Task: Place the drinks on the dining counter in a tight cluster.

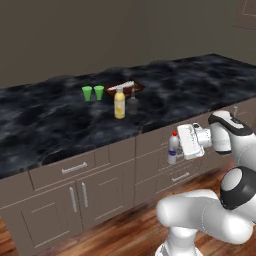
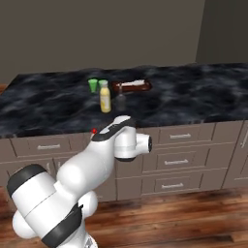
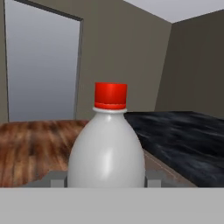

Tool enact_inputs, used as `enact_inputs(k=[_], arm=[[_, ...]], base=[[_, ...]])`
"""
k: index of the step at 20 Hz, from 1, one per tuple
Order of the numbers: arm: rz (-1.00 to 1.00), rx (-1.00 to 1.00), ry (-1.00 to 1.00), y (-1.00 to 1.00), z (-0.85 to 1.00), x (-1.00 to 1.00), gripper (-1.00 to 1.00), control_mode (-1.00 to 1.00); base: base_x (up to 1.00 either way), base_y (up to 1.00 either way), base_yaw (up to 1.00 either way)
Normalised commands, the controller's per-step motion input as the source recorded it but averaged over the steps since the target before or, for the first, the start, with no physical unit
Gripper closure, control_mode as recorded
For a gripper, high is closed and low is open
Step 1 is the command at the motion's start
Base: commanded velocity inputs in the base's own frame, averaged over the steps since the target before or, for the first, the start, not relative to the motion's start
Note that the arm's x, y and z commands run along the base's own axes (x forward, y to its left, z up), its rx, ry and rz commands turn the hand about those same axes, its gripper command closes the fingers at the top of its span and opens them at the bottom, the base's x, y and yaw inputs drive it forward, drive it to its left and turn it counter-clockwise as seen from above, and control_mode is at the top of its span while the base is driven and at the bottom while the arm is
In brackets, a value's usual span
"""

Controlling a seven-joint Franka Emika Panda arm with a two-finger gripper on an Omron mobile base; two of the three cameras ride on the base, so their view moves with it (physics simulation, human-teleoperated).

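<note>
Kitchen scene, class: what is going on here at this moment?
The robot arm's gripper holds the white bottle upright, jaws shut on its body, out in front of the drawers and below the edge of the counter. The yellow bottle and the grey bottle already stand side by side on the counter, near two green cups and a brown tray. The white bottle has not yet joined them.
</note>
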Motion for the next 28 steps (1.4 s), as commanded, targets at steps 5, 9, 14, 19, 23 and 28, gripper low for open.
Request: enact_inputs(k=[5, 9, 14, 19, 23, 28], arm=[[0.0, 0.0, 0.0, 0.0, 0.0, 0.0, 1.0, 1.0], [0.0, 0.0, 0.0, 0.0, 0.0, 0.0, 1.0, 1.0], [0.0, 0.0, 0.0, 0.0, 0.0, 0.0, 1.0, 1.0], [0.0, 0.0, 0.0, 0.0, 0.0, 0.0, 1.0, 1.0], [0.0, 0.0, 0.0, 0.0, 0.0, 0.0, 1.0, 1.0], [0.0, 0.0, 0.0, 0.0, 0.0, 0.0, 1.0, 1.0]], base=[[0.6, -0.38, 0.06], [0.65, -0.36, 0.06], [0.67, -0.37, 0.04], [0.65, -0.37, 0.05], [0.58, -0.44, 0.01], [0.47, -0.46, 0.05]])
